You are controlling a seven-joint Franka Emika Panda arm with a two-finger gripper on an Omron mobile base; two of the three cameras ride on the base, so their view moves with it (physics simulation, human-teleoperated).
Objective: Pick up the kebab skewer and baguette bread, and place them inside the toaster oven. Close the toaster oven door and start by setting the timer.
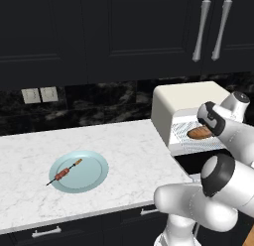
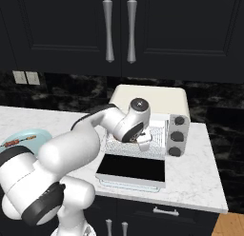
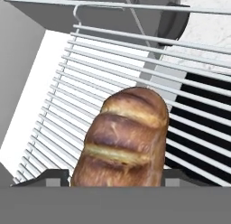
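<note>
Two items to load, one nearly in: baguette bread (image 3: 122,137) between the fingers (image 3: 54,179) at the mouth of the toaster oven (image 2: 157,99), held just over the wire rack (image 3: 90,83). Fingers clamped on the loaf's sides, judging by the hand view. Step in hand: seating the bread on the rack. Next calls for letting go, backing the gripper (image 2: 143,142) out, then going for the kebab skewer (image 1: 64,172) on the pale blue plate (image 1: 96,175), well apart to the left on the tabletop (image 1: 124,141). Toaster oven door (image 2: 133,168) folded down flat, dark glass. Loaf oblong, golden crust, pale slashes. Rack thin parallel metal bars. Oven boxy, cream, dark knobs. Tabletop white marble.
</note>
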